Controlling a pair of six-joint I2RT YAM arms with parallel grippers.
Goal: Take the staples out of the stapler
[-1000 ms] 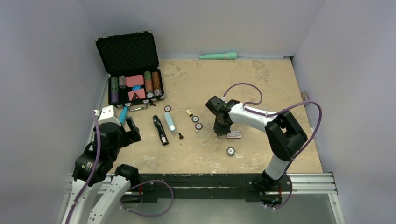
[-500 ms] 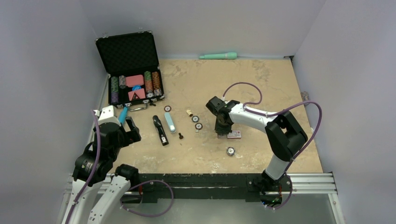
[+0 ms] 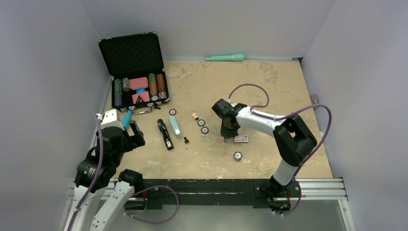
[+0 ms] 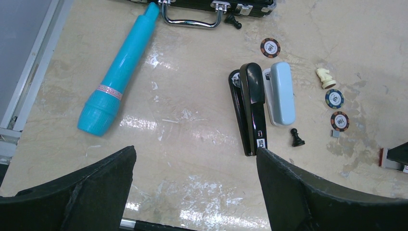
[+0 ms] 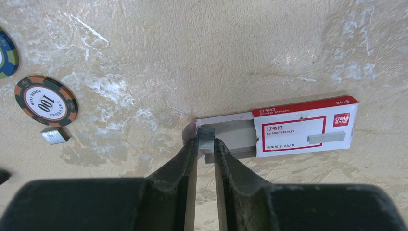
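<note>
My right gripper point(image 5: 206, 140) is shut on the staples point(image 5: 206, 134), a short silvery-grey strip pinched at the fingertips. It hangs over the open grey tray of a red-and-white staple box point(image 5: 303, 126). From above, that gripper point(image 3: 227, 136) points down beside the box point(image 3: 241, 139). A second small grey strip point(image 5: 54, 135) lies on the table by a poker chip point(image 5: 45, 101). The black stapler point(image 4: 252, 108) lies shut at centre left point(image 3: 165, 134), with a pale blue stapler point(image 4: 281, 91) next to it. My left gripper point(image 4: 195, 159) is open and empty, short of the black stapler.
An open black chip case point(image 3: 137, 72) stands at the back left, with a blue tube point(image 4: 120, 72) in front of it. Loose chips point(image 3: 201, 122), a black pawn point(image 4: 298, 138) and a white knight point(image 4: 327, 78) are scattered mid-table. A teal cylinder point(image 3: 224, 57) lies by the back wall.
The right gripper has barely shifted over the staple box, still pinching the strip. The left arm has not moved.
</note>
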